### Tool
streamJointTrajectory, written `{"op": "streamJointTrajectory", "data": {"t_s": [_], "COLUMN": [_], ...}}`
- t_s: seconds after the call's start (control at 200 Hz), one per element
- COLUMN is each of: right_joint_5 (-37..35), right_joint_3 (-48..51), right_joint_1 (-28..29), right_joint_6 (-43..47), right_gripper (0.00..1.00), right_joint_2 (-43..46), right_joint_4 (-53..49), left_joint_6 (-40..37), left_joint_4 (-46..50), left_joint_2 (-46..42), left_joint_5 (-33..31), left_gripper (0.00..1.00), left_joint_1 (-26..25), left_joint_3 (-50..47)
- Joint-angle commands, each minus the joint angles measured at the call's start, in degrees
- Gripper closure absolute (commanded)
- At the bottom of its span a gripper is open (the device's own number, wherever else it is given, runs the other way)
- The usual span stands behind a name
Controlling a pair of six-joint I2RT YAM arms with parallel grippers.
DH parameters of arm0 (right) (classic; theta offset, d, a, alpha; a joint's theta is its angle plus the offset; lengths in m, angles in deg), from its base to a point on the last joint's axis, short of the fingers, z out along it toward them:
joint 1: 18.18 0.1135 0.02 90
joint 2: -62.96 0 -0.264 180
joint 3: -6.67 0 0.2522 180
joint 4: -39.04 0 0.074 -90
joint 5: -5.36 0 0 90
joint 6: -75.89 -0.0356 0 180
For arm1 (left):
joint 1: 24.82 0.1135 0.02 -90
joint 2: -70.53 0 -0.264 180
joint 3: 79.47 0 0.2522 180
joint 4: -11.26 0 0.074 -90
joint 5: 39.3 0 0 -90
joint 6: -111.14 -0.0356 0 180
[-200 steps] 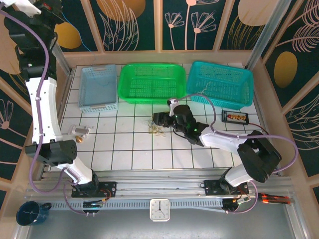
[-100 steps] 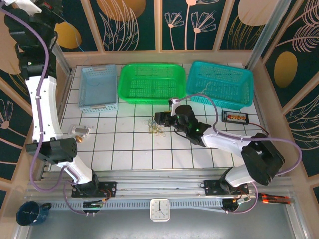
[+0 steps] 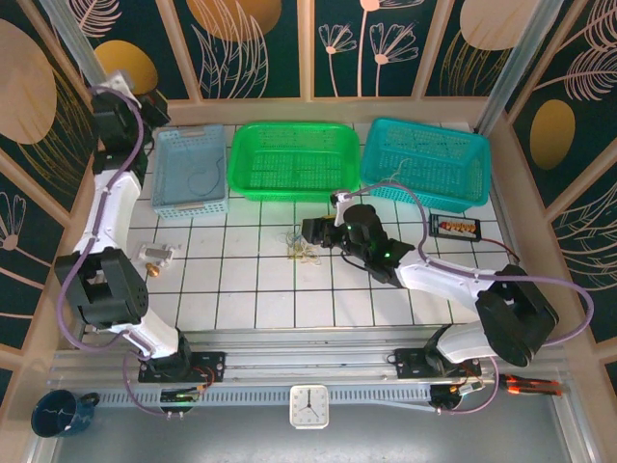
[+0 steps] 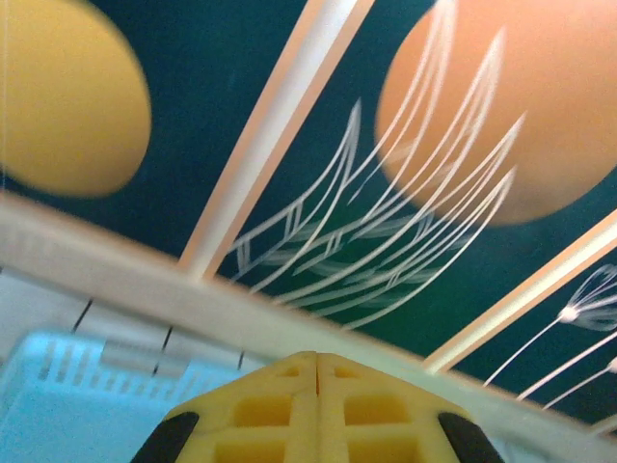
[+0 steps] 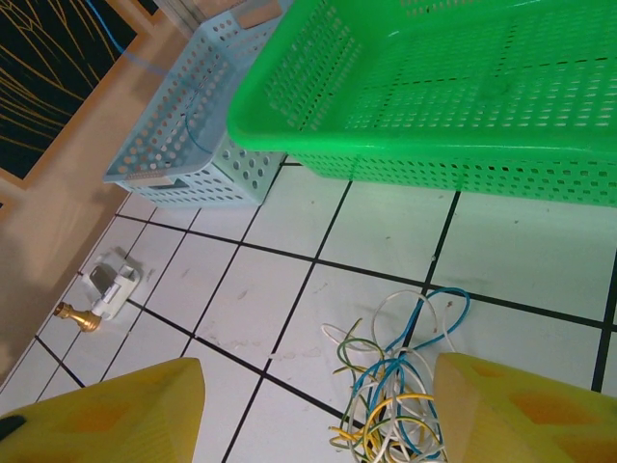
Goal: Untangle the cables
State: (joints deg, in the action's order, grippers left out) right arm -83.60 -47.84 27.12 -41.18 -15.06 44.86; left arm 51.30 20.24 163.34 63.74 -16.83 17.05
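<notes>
my left arm (image 3: 106, 207) stands tall along the left edge of the table (image 3: 241, 299), with the elbow low near the base and the forearm reaching up to the back-left corner. its claw (image 4: 316, 391) is clenched. in the left wrist view the two yellow fingers (image 4: 255, 415) meet along one seam, aimed at the painted back wall over the rim of the pale blue basket (image 3: 190, 169).

my right arm (image 3: 434, 280) lies low and stretched out, from its base at the near right across to the table's middle. its claw (image 3: 310, 230) points left and is released. in the right wrist view the fingers stand well apart and grip nothing.

the remaining cables (image 3: 307, 251) lie as one loose tangle on the white tiles at the middle of the table, just left of the right claw. they are in front of the green basket (image 3: 292, 159) but apart from it. from the right wrist i see blue, white, yellow and green strands looping across a tile line.

the pale blue, green and teal basket (image 3: 424, 159) line the back edge. wooden walls close the left, back and right sides. bare tiles run left of the tangle and toward the near edge. a small white part with a brass fitting (image 3: 154, 255) sits well to the left, and a small black box (image 3: 455, 227) lies in front of the teal basket.
</notes>
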Motion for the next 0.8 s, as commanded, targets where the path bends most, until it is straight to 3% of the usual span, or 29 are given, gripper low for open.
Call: {"op": "streamJointTrajectory", "data": {"t_s": [0.0,0.275,0.395,0.435,0.545,0.651,0.676,0.796], "right_joint_5": [-1.48,-1.40,-1.57,-1.65,-1.72,-1.74,-1.74,-1.55], "right_joint_3": [0.44,-0.70,-0.99,-1.13,-1.44,-1.65,-1.77,-2.62], "right_joint_1": [-0.69,-0.90,-0.96,-0.99,-1.05,-1.18,-1.22,-1.57], "right_joint_6": [0.84,0.32,-0.02,-0.09,-0.18,-0.26,-0.33,-0.26], "right_gripper": [0.36,0.36,0.36,0.36,0.36,0.36,0.36,0.36], "right_joint_2": [1.40,1.16,1.03,1.04,1.08,1.19,1.13,1.07], "right_joint_4": [-0.63,-1.37,-2.03,-2.37,-3.26,-3.66,-3.82,-4.41], "left_joint_6": [-1.96,-4.17,-5.48,-5.77,-5.98,-5.98,-5.97,-4.91], "left_joint_4": [-6.96,-7.47,-7.53,-7.44,-7.62,-6.98,-6.77,-5.58], "left_joint_2": [-2.13,2.24,3.40,3.51,2.80,1.30,0.95,-0.37], "left_joint_5": [1.66,4.19,3.77,3.60,3.66,3.73,4.04,6.62], "left_gripper": [1.00,1.00,0.90,0.82,0.42,0.14,0.03,0.01], "left_joint_1": [0.54,0.54,0.59,0.54,0.54,0.60,0.54,0.54], "left_joint_3": [-5.35,-12.52,-14.44,-14.93,-15.39,-14.33,-13.86,-11.61]}}
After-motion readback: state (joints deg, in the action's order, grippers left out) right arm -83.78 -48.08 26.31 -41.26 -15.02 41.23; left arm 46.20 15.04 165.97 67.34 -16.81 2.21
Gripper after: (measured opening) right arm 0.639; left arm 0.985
